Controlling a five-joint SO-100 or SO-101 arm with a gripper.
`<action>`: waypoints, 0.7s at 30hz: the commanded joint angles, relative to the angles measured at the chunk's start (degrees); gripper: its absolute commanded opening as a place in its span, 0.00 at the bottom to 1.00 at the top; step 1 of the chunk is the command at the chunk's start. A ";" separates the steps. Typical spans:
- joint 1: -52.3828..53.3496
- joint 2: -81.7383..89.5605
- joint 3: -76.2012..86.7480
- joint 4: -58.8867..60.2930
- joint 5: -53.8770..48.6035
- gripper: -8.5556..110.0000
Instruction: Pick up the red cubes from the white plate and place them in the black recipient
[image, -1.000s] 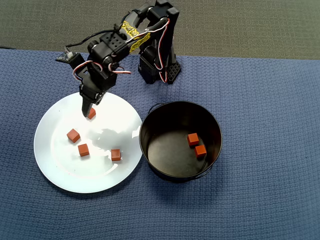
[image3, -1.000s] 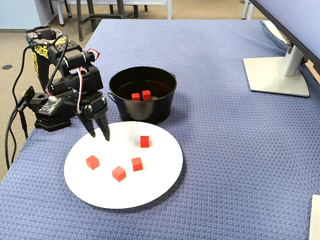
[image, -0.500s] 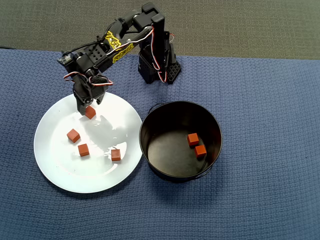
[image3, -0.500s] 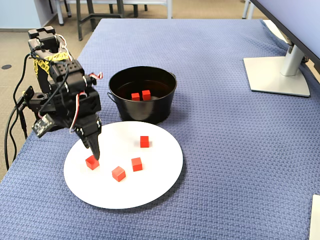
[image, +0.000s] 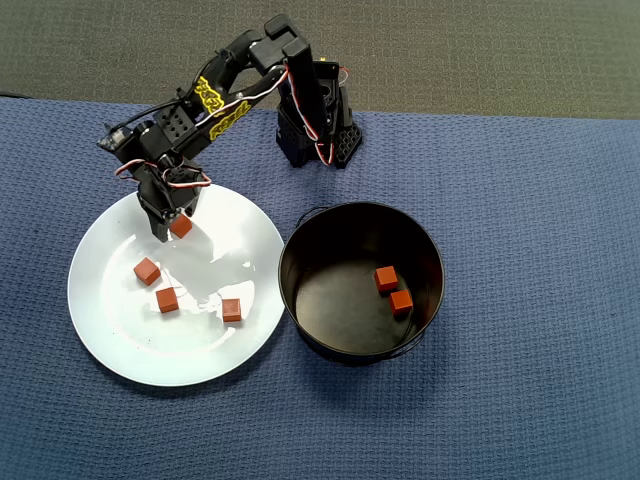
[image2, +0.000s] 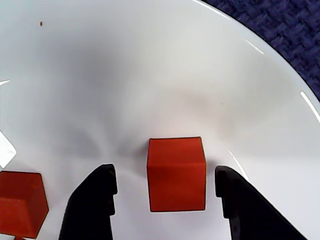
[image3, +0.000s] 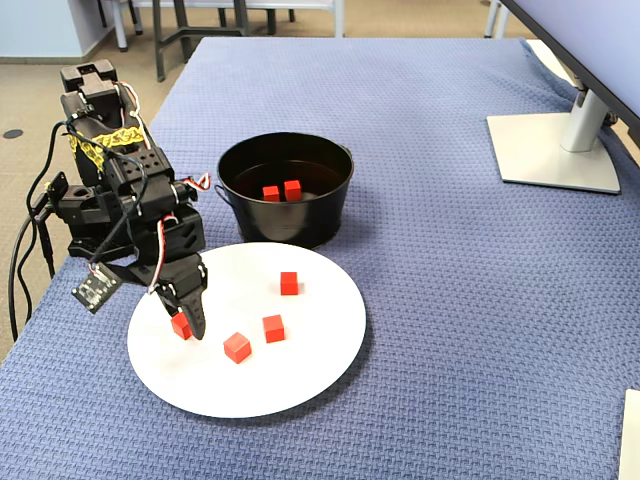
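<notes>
gripper (image2: 165, 192) open astride a red cube (image2: 176, 173); white plate (image2: 125, 75) beneath

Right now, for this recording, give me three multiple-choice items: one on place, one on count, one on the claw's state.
1. Where is the claw?
A. Over the black pot
B. Down on the white plate
C. On the blue cloth

2. How many red cubes lie in the black pot?
A. Two
B. Four
C. None

3. How does the claw stand?
A. Shut on a cube
B. Shut and empty
C. Open around a cube

Answers:
1 B: its fingers straddle a cube on the white plate.
2 A: two cubes show inside.
3 C: in the wrist view, plate shows on both sides of the straddled cube.
</notes>
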 joint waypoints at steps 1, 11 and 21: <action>-0.09 -0.18 -3.78 -1.32 -2.20 0.20; -0.44 2.11 -4.04 -1.93 -0.09 0.07; -8.53 21.80 -17.23 14.94 9.67 0.07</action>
